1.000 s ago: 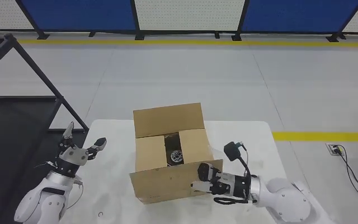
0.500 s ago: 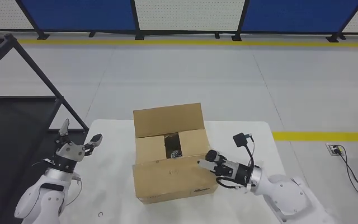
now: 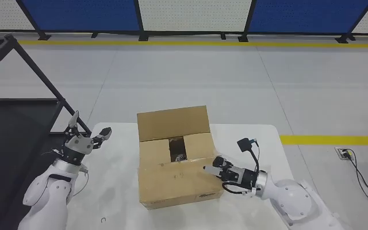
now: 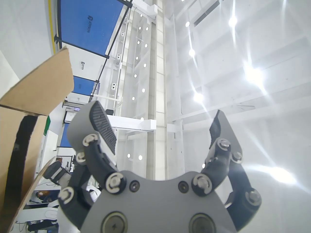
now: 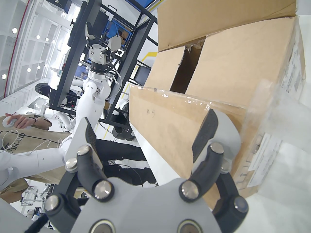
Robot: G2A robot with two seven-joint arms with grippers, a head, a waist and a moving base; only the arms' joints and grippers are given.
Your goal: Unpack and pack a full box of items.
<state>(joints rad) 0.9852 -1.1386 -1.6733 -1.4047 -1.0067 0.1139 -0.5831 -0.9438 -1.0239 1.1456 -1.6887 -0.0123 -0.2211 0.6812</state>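
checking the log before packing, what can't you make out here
- Inside the box: top view, flaps cover all but a slot; the item there is too small to name.
- Right wrist view: the slot is dark.
- Left wrist view: the picture edge cuts off the box.

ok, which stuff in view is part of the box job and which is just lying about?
Job: cardboard box, far flap up; dark item in the gap between its flaps; right pincer, open at the box's near edge; left pincer, open, clear of the box.
Just around: white table; black frame; blue panels; yellow floor line.
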